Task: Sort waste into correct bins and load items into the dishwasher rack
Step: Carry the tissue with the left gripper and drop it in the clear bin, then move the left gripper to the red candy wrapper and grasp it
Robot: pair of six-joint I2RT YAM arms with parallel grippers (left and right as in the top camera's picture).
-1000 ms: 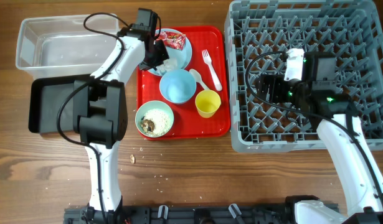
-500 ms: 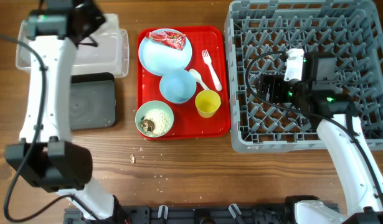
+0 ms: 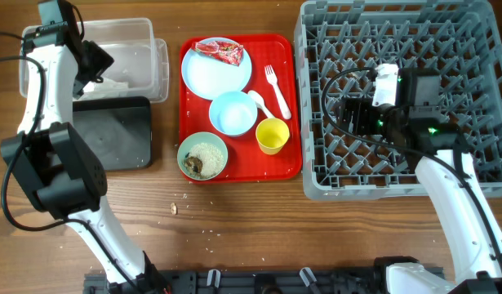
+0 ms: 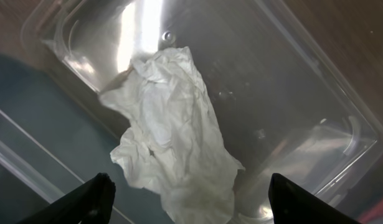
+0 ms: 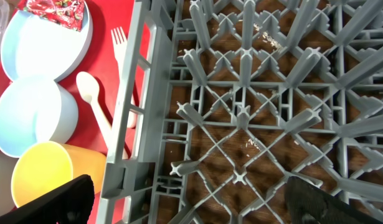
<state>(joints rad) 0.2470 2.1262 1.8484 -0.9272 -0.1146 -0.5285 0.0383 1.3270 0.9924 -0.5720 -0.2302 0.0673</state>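
A white crumpled tissue (image 4: 172,149) (image 3: 120,80) lies loose in the clear tub (image 3: 148,53) (image 4: 291,93). My left gripper (image 3: 95,61) (image 4: 191,202) hangs open just above it, holding nothing. The red wrapper (image 3: 220,51) (image 5: 57,11) rests on the light blue plate (image 3: 216,75). Below it stand the blue bowl (image 3: 233,113), the yellow cup (image 3: 272,135) and a green bowl of food scraps (image 3: 203,158). A white fork (image 3: 277,88) and spoon (image 3: 261,104) lie beside them. My right gripper (image 3: 348,114) (image 5: 191,199) is open and empty over the grey rack (image 3: 397,24) (image 5: 241,124).
The dishes sit on a red serving tray (image 3: 275,166) between the bins and the rack. The black tray (image 3: 112,135) lies right in front of the clear tub. A few crumbs (image 3: 185,200) are scattered on the wooden table near the front.
My left arm swung from the plate on the red tray over to the clear tub and opened. The tissue it carried now lies in the tub. The right arm has not moved.
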